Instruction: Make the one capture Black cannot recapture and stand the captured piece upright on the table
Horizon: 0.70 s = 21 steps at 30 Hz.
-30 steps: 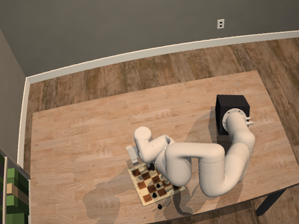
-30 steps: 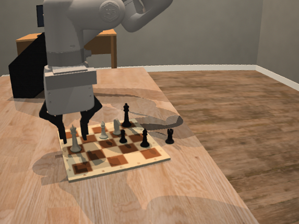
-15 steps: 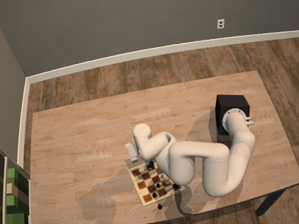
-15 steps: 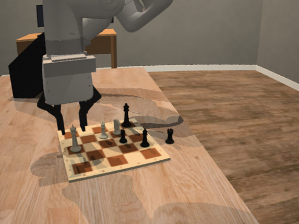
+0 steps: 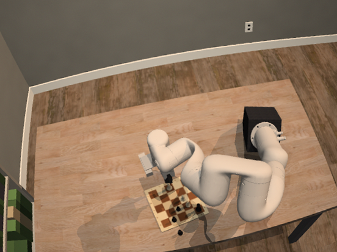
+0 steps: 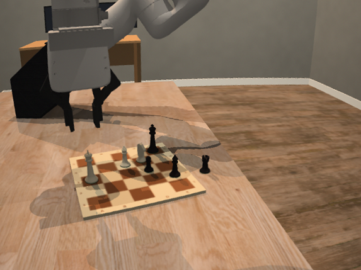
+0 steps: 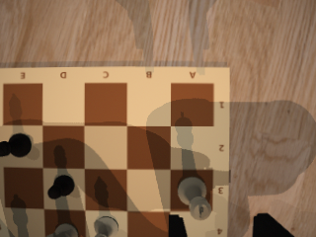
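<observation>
The pincer (image 6: 83, 117) hangs spread and holding nothing, above the board's (image 6: 141, 205) far corner, with free air beneath. The white queen (image 6: 89, 168) stands upright on A3, axis vertical. A black rook (image 6: 205, 164) stands upright on the table (image 6: 230, 235), just beside the board's edge.

Looking straight down, the chessboard (image 7: 148, 74) lies on the wooden table (image 7: 272, 59), a white piece (image 7: 193, 190) stands upright on A3, two dark fingertips poke in, parted and empty, at the bottom edge.
</observation>
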Available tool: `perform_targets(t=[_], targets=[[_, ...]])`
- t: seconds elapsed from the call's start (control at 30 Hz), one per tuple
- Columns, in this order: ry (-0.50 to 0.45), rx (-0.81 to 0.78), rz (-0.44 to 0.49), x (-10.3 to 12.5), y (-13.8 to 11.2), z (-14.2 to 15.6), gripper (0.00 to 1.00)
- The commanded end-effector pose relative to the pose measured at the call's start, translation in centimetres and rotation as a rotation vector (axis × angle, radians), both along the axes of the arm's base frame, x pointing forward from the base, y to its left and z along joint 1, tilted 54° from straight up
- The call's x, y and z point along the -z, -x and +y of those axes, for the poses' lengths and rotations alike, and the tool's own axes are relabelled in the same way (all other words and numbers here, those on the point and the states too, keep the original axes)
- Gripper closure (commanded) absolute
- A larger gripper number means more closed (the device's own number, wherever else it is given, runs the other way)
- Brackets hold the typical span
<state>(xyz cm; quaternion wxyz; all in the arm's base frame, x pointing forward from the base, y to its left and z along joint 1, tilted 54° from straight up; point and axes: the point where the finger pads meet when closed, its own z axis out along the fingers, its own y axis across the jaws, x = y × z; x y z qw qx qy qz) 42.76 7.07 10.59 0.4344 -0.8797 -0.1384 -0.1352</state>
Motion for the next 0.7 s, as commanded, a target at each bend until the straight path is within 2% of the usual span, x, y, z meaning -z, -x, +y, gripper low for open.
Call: perform_targets(t=[0.0, 0.13, 0.17, 0.67], targets=[[0.001, 0.002, -0.001, -0.51, 0.04, -0.73, 0.57], [0.001, 0.002, -0.001, -0.56, 0.05, -0.79, 0.57], [0.001, 0.002, -0.001, -0.56, 0.05, -0.79, 0.00], [0.001, 0.002, -0.001, -0.56, 0.05, -0.79, 0.00]])
